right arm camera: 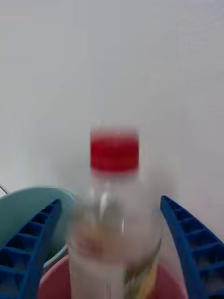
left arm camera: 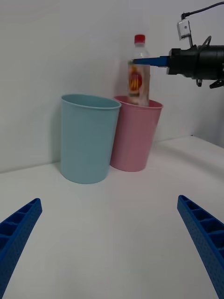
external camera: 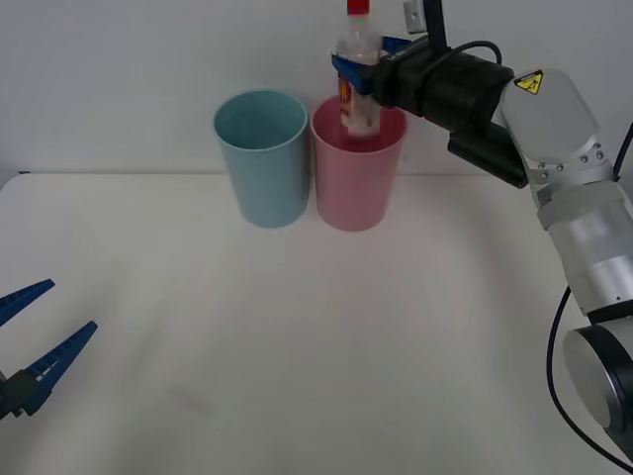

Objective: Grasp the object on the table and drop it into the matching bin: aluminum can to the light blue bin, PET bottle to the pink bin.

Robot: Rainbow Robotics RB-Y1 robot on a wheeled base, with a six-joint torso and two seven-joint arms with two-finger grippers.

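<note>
The PET bottle, clear with a red cap and a pale orange label, stands upright with its base inside the mouth of the pink bin. My right gripper is around the bottle's upper body, high over that bin. In the right wrist view the bottle is blurred, and the blue fingers stand apart from it with a gap on each side, so the gripper is open. The light blue bin stands touching the pink bin on its left. My left gripper hangs open at the table's near left.
The white table stretches wide in front of the two bins, with a plain white wall close behind them. In the left wrist view the light blue bin, the pink bin and the bottle stand well ahead of the left fingers.
</note>
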